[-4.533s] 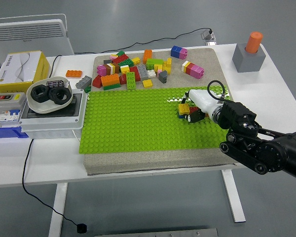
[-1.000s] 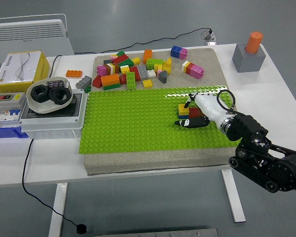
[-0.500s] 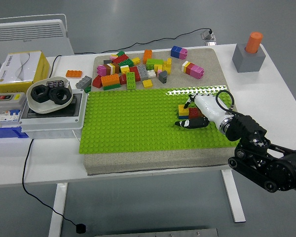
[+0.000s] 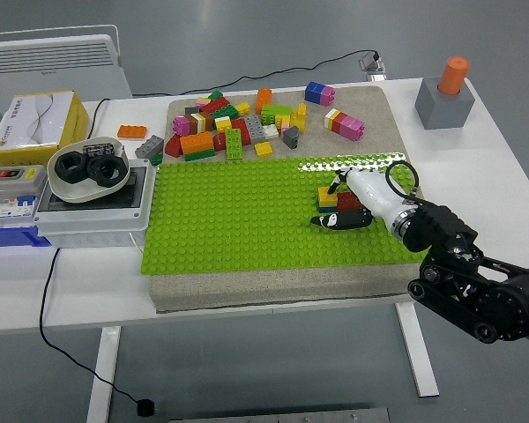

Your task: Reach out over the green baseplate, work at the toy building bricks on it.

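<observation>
Well, left to right: white bowl (image 4: 90,181) w/ black hex nuts (image 4: 88,166), then flat green studded baseplate (image 4: 238,220) w/ a short row of bricks (image 4: 339,199) right of centre. Robot's white right hand (image 4: 348,204) has fingers curled at the row; can't tell if it's gripping. Risk imo: sideways push pops the yellow brick (image 4: 327,192) off.

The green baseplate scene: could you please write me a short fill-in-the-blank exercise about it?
1. The right hand rests over a short row of bricks on the ____ baseplate.
2. The loose brick pile lies on the ____ side of the baseplate.
3. The orange cylinder stands in a ____ block.
4. The white bowl holds ____ nuts.

Missing words: green; far; grey; black
</observation>
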Motion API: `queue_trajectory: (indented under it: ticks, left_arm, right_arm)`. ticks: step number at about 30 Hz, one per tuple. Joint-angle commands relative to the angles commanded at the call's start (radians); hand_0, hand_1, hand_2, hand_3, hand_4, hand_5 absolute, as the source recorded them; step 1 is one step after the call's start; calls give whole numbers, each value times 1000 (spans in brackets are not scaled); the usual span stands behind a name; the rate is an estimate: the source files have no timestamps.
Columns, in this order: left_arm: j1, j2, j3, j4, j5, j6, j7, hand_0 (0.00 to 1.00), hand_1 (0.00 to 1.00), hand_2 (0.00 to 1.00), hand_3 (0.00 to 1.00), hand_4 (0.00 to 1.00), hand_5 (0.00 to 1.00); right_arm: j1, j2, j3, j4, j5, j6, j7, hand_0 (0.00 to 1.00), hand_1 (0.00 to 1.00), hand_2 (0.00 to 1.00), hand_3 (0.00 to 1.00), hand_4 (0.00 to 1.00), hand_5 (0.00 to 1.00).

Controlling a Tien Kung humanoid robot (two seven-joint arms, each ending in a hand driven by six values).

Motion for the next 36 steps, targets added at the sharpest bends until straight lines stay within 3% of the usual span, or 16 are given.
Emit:
queue_trajectory:
  ticks: [12,13,18,19,20,24,25,30,31,36]
  left_arm:
    - [1,0,-1,0,8,1,2,765,722,712,797,998,998]
    - [1,-1,-1,0,9,1,2,765,722,713,799,998,998]
    - [3,-1,4,0,3,3,1,765,722,713,799,998,998]
    - [4,-1,7,0,-2,4,0,765,722,712,797,998,998]
    - [5,-1,10,0,-8,4,-1,765,722,712,797,998,998]
    - [9,-1,22,0,-32,7,-6,765,722,712,797,998,998]
    - [10,-2,24,0,-37,8,-7,765,722,712,798,998,998]
    - [12,-6,34,0,-52,8,-10,765,722,712,798,998,998]
    - [11,-8,37,0,-56,9,-12,765,723,713,798,998,998]
    - [7,-13,69,0,-86,16,-25,765,723,713,798,998,998]
  right_arm:
    - [-37,-18,101,60,158,-67,103,907,851,881,631,942,595]
    - [-49,-21,116,72,169,-76,112,861,811,843,635,925,560]
    - [-160,-49,226,155,267,-146,201,861,811,843,635,925,560]
    - [-183,-56,249,172,285,-157,219,811,760,799,632,886,484]
    - [-212,-64,276,191,304,-165,240,811,760,799,632,886,484]
    - [-315,-87,381,252,351,-164,308,811,760,799,632,886,484]
    - [-342,-90,410,261,359,-162,320,785,727,755,611,869,373]
    - [-423,-80,504,253,383,-160,344,785,727,755,611,869,373]
    - [-431,-70,519,244,396,-161,351,769,723,748,560,918,414]
    - [-435,-40,546,219,474,-167,397,769,723,748,560,918,414]
